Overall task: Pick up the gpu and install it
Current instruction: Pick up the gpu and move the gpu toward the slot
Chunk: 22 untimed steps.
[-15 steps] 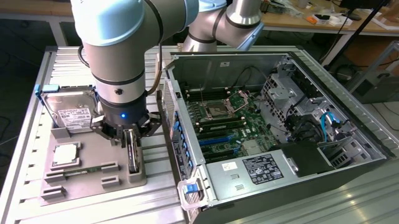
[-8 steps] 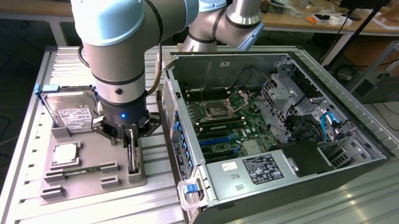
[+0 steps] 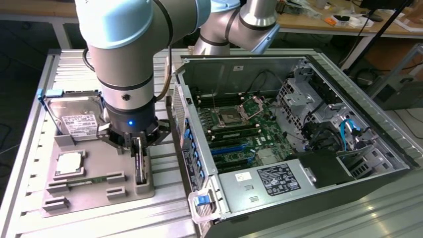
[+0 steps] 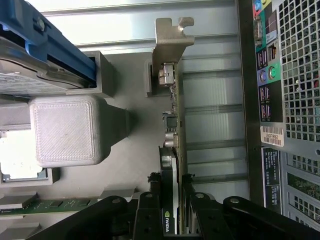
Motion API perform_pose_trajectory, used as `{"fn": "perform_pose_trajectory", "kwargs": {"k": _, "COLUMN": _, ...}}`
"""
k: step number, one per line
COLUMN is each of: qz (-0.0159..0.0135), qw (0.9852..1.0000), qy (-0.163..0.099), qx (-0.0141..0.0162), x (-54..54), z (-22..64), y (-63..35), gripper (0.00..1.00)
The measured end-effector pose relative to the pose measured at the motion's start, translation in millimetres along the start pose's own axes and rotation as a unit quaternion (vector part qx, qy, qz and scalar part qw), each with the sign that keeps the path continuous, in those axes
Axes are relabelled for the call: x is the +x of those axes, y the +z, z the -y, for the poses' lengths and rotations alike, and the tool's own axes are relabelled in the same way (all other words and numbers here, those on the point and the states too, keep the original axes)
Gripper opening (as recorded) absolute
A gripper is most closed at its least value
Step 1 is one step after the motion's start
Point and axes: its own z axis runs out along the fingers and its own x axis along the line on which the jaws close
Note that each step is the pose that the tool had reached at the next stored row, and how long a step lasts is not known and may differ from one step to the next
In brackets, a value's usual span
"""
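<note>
Slatted alu desk (image 3: 99, 223) is carrying grey fixture tray (image 3: 79, 199), w/ open PC case (image 3: 278, 129) sitting beside it; gpu (image 3: 138, 171) is standing on edge in tray slot nearest the case, silver bracket (image 4: 172, 35) at one end; jaws are pinching gpu from both sides; hdd (image 3: 76, 116) + cpu (image 3: 69, 163) are in same tray.

The bracket (image 4: 170, 37) of the gpu (image 4: 177, 125) is dull metal; the holder (image 4: 65, 130) is matt, ridged plastic.
</note>
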Motion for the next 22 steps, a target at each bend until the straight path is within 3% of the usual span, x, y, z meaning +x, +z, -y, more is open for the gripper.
{"fn": "perform_pose_trajectory", "kwargs": {"k": 22, "qz": 0.0000, "qw": 1.0000, "qy": 0.000, "qx": 0.0000, "x": 0.0, "z": 0.0, "y": 0.0, "gripper": 0.27}}
